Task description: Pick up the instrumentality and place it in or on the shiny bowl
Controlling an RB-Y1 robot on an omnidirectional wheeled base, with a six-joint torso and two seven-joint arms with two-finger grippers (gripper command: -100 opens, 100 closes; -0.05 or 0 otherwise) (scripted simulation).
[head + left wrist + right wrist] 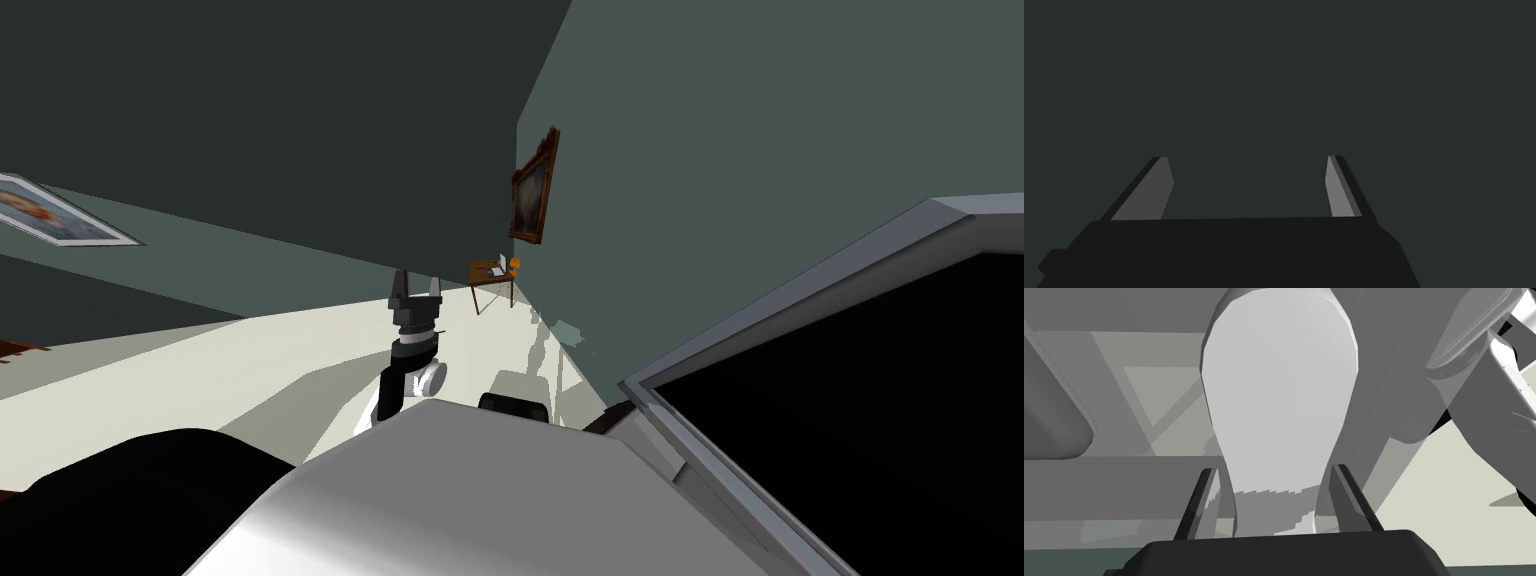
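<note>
Right tool (pixel 1272 469): pinched on the narrow neck of the white object (pixel 1279 388), a rounded, pear-shaped piece that widens away from the blades. You may take this as the task's thing, lifted and held close to the body.

Left tool (pixel 1247 158): blades spread with nothing between them, raised just ahead at 11 o'clock and facing a dark wall.

Pale floor (pixel 200 370): runs on toward 12 o'clock.

Small brown counter (pixel 490 268): far off at 12 o'clock against the wall, below a framed painting (pixel 533 190). It bears an orange item (pixel 515 264) and something pale, both too small to name.

Step in hand, as a judgement: transport. Your next move calls for locating the bowl, probably by driving toward that counter with the pinch kept firm.
</note>
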